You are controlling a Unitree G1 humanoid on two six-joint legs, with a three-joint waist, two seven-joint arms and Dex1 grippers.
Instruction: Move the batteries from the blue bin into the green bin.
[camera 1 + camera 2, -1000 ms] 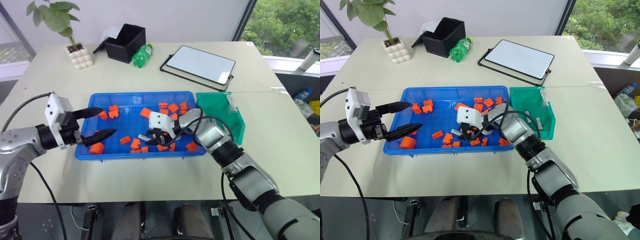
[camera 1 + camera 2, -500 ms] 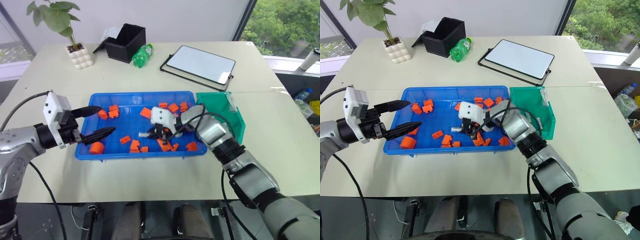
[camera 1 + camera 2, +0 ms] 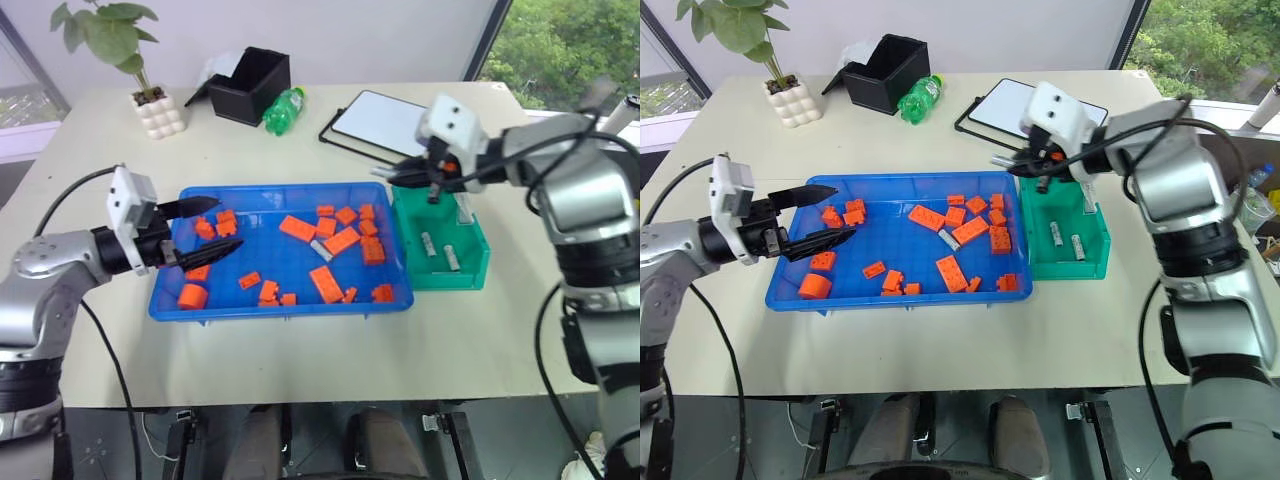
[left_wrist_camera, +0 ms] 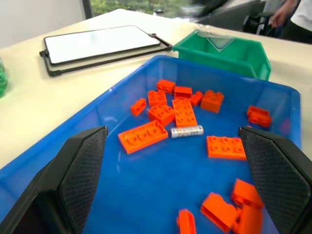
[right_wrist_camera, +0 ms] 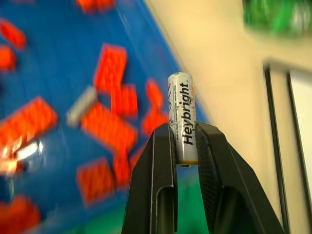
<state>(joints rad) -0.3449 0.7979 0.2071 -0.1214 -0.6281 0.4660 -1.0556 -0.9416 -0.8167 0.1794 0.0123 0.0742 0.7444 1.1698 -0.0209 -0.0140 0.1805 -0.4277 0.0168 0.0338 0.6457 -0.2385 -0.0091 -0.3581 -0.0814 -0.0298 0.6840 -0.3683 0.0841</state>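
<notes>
The blue bin (image 3: 190, 305) lies mid-table, strewn with orange blocks (image 3: 341, 240). One of the batteries (image 3: 322, 250) rests among them and also appears in the left wrist view (image 4: 186, 131). My right gripper (image 3: 385, 173) hovers above the far corner where the blue bin meets the green bin (image 3: 478, 262). It is shut on a silver battery (image 5: 183, 117) that sticks out past its fingertips (image 5: 155, 161). Two more batteries (image 3: 427, 243) (image 3: 451, 258) lie in the green bin. My left gripper (image 3: 228, 222) is open over the blue bin's left end, holding nothing.
At the back of the table stand a black open box (image 3: 250, 85), a green bottle (image 3: 285, 108), a white tablet in a black frame (image 3: 400, 125) and a potted plant (image 3: 160, 112). Bare tabletop runs along the front and right of the bins.
My right gripper has risen out of the blue bin with a battery and swung up and right to the green bin's far edge. The left gripper edged slightly further over the blue bin.
</notes>
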